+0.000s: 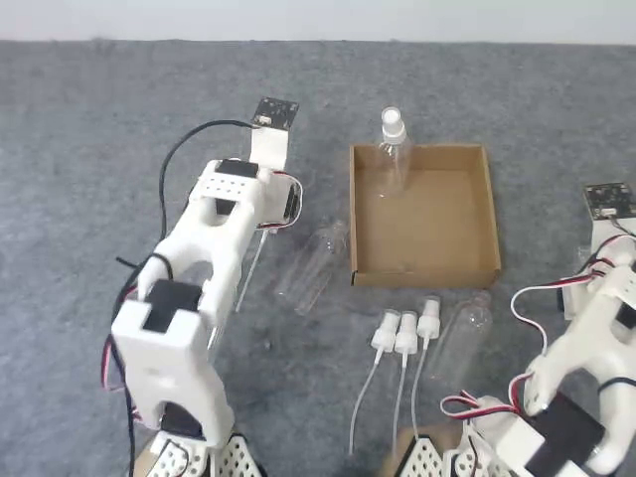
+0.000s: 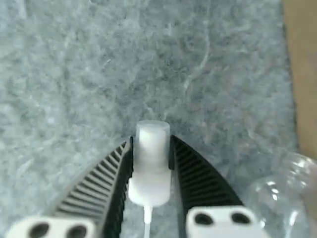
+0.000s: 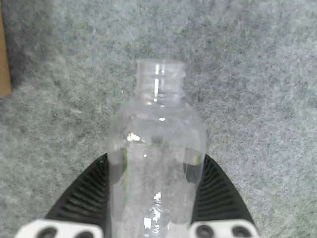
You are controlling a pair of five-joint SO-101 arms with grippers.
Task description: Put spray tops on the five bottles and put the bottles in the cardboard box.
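Between left jaws, spray top [image 2: 151, 163]; right jaws, bottle [image 3: 156, 148].

Four bottles [image 1: 316, 260], five spray tops [image 1: 406, 331], one fitted, and one cardboard box [image 1: 425, 270].

Grey fibrous cover [image 1: 89, 149]: beneath left claw [image 2: 150, 144] and right claw [image 3: 156, 161], spreading out ahead of both. Pale wall band [image 1: 318, 18]: far beyond both claws, along cover's edge.

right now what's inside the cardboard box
One clear bottle with a white spray top fitted, at the far wall of the cardboard box. The rest of the floor looks bare. The near wall hides a thin strip of floor behind it.
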